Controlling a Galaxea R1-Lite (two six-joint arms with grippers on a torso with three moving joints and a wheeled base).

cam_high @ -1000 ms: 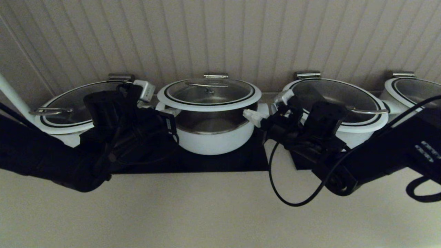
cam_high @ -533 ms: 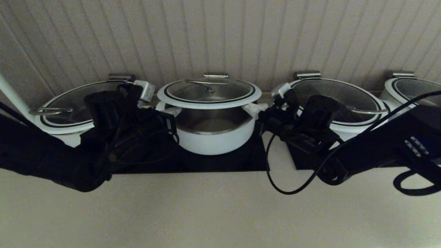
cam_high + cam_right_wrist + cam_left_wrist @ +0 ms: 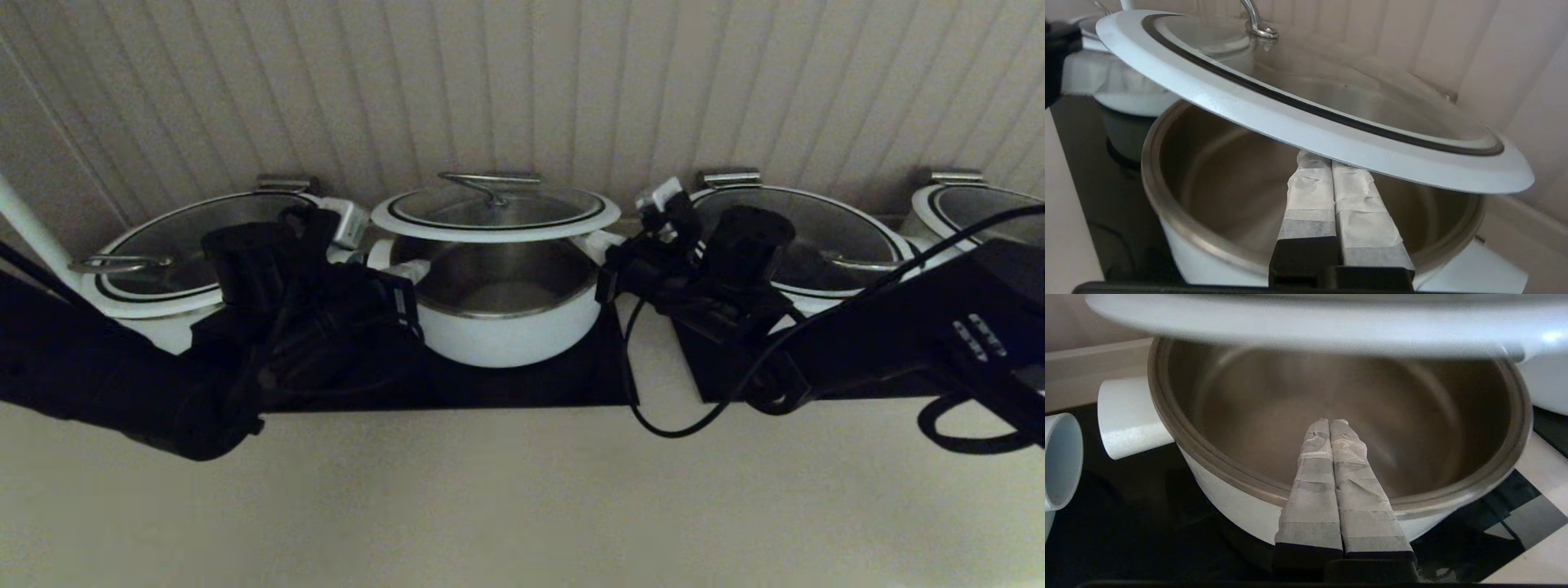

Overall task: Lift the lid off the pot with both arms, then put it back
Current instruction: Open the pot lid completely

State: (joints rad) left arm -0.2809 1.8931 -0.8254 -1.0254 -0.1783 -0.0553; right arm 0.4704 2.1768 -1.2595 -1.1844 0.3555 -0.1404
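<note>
Bare pale worktop (image 3: 506, 498) across the lower half of the head view. Above it, a black cooktop strip (image 3: 522, 384) carrying the pots.

Left arm (image 3: 122, 376) reaching in from the lower left of the frame, right arm (image 3: 898, 343) from the lower right, a loose black cable (image 3: 653, 408) looping down from the right one.

Left tool (image 3: 1331, 422) with fingers pressed flat together, poking out over the pot's steel rim, under the lid's edge. Right tool (image 3: 1331, 157) likewise narrow, fingers side by side, tips tucked under the lid's white rim, touching it.

Centre of frame: the pot (image 3: 506, 314), white outside, steel inside, standing on the cooktop strip with its mouth uncovered. The lid (image 3: 495, 212) raised clear above it, roughly level in the head view, tilted in the right wrist view, curved steel handle (image 3: 482, 186) on top.

Three wider lidded pots flanking: one at centre left (image 3: 155, 261), partly blocked by the left arm; one at centre right (image 3: 824, 237), partly blocked by the right arm; one cut off at the right edge (image 3: 980, 212).

Four pots counted, two arms.

Behind, a ribbed beige wall (image 3: 522, 90).
</note>
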